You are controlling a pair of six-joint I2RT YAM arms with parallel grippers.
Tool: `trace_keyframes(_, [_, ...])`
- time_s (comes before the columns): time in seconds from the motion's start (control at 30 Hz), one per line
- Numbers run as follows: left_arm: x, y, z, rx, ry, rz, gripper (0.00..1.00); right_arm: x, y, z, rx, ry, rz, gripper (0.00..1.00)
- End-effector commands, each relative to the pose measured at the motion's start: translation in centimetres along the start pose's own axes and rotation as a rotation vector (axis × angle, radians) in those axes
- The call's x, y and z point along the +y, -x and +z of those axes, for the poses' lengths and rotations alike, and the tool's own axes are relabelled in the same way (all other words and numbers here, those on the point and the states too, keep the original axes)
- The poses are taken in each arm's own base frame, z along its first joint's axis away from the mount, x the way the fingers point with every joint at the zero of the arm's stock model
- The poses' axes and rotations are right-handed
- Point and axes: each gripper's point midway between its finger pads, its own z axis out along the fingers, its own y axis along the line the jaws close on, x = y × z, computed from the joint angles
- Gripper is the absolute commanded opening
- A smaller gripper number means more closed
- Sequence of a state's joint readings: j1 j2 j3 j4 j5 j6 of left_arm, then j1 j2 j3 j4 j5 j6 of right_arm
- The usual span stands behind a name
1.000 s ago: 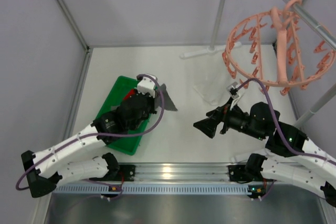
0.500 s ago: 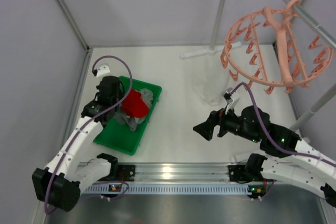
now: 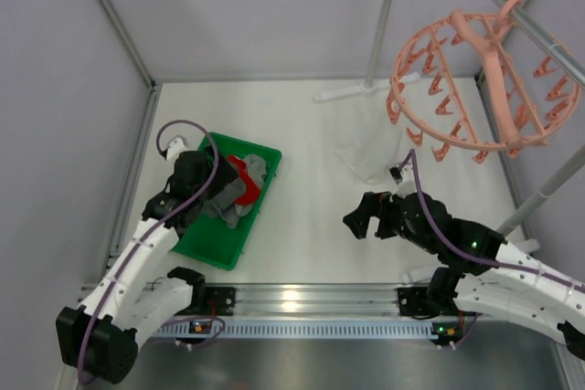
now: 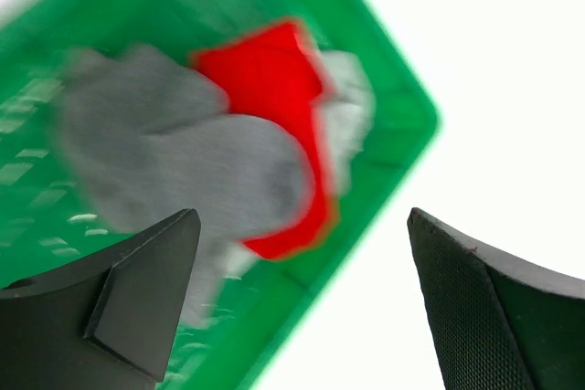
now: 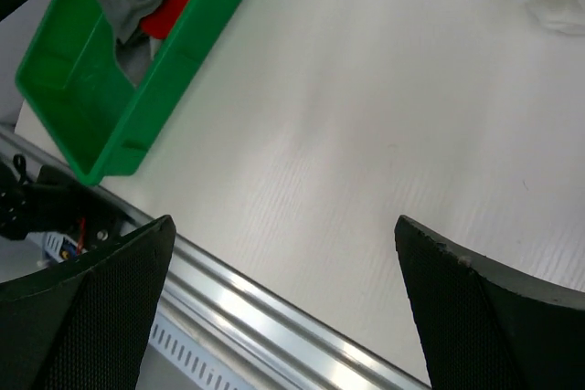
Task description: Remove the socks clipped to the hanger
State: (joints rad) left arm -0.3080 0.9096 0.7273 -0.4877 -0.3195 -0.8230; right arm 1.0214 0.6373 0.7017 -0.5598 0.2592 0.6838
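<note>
1. Fingers (image 4: 137, 299) of left gripper (image 4: 300, 226): spread wide, nothing pinched, one black pad at each lower corner of the wrist view.
2. Straight below the gap: socks (image 4: 201, 162) in a loose heap, grey ones with a bright red sock (image 4: 274, 79) among them. Blurred here, so count impossible to tell; not touching the fingers as far as visible.
3. Heap inside the green tray (image 3: 208, 242), bunched toward its far end. Near end of the tray bare green mesh.
4. Left arm (image 3: 137, 253): stretched from the near-left base along the tray's left edge, wrist over the tray's far half.
5. Right gripper (image 5: 285, 226): likewise spread wide, holding nothing. Between its fingers bare white table (image 5: 366, 89) and, lower down, the metal rail at its edge, with the tray and socks at the upper left of that wrist view.
6. From above: right gripper low over the table, well right of the tray, pointed left toward it, apart from everything.
7. Hanger (image 3: 475, 79): salmon-pink ring with spokes and dangling clips, hooked on a slanted grey rail (image 3: 548, 41) at far right. Tilted, above and beyond the right arm, well clear of both grippers.
8. Only socks in sight: those in the tray, well apart from the hanger.
9. Under the hanger on the table: pale translucent patch (image 3: 370, 157), too faint to identify.
</note>
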Motion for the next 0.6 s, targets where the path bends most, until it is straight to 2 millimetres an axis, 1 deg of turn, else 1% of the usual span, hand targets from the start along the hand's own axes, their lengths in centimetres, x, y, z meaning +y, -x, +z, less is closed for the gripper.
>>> trace_keyframes(0.0, [-5.9,-1.2,-1.7,0.105,-0.304,-0.167,0.98,-2.7,-0.4,0.6,-0.050,-0.142,0.093,1.00])
trace_keyframes(0.03, [-8.4,-2.9,-3.1,0.222,-0.452,-0.186,0.98,-2.6,-0.6,0.8,-0.055,-0.132,0.108,0.99])
trace_keyframes(0.07, [-9.9,-3.8,-3.7,0.274,-0.543,-0.187,0.98,-2.9,-1.4,1.2,-0.055,-0.121,0.115,0.99])
trace_keyframes(0.1, [-10.5,-5.3,-4.0,0.330,-0.617,-0.187,0.98,-2.3,-1.1,1.6,-0.080,-0.081,0.142,0.99])
trace_keyframes(0.13, [-13.4,-5.4,-6.1,0.359,-0.782,-0.189,0.98,-2.4,-1.4,1.8,-0.086,-0.076,0.158,0.99])
trace_keyframes(0.17, [-14.0,-6.4,-6.4,0.392,-0.811,-0.171,0.99,-3.2,-2.5,2.3,-0.076,-0.091,0.171,0.99])
trace_keyframes(0.2, [-15.1,-6.7,-7.0,0.386,-0.845,-0.142,0.98,-3.5,-2.6,2.3,-0.096,-0.098,0.207,1.00])
trace_keyframes(0.23, [-16.4,-8.9,-8.7,0.411,-0.897,-0.049,0.98,-3.9,-2.9,2.5,-0.106,-0.105,0.223,1.00])
trace_keyframes(0.27, [-17.1,-10.1,-8.9,0.406,-0.895,-0.013,0.98,-4.8,-3.7,2.8,-0.105,-0.126,0.235,0.99])
trace_keyframes(0.3, [-18.0,-11.1,-10.0,0.419,-0.938,0.024,0.98,-5.3,-3.9,2.9,-0.115,-0.144,0.263,1.00])
trace_keyframes(0.33, [-18.9,-13.8,-12.4,0.481,-1.003,0.083,0.98,-5.6,-4.3,3.0,-0.115,-0.148,0.273,0.99])
trace_keyframes(0.37, [-19.8,-14.7,-13.4,0.493,-1.056,0.090,0.98,-6.2,-5.0,3.2,-0.115,-0.155,0.281,0.99])
trace_keyframes(0.4, [-19.6,-15.9,-14.0,0.513,-1.082,0.100,0.98,-6.4,-5.3,3.3,-0.117,-0.156,0.301,0.99])
trace_keyframes(0.43, [-19.7,-16.8,-16.0,0.527,-1.143,0.106,0.98,-6.3,-5.4,3.4,-0.124,-0.142,0.313,0.99])
trace_keyframes(0.47, [-19.0,-17.4,-16.2,0.519,-1.164,0.096,0.98,-6.6,-6.1,3.5,-0.121,-0.136,0.322,1.00])
trace_keyframes(0.53, [-18.2,-17.5,-17.5,0.516,-1.221,0.068,0.98,-6.3,-6.5,3.7,-0.117,-0.096,0.331,0.99])
trace_keyframes(0.57, [-17.8,-16.3,-18.8,0.483,-1.274,0.037,0.98,-5.9,-6.2,3.7,-0.149,-0.050,0.342,0.99])
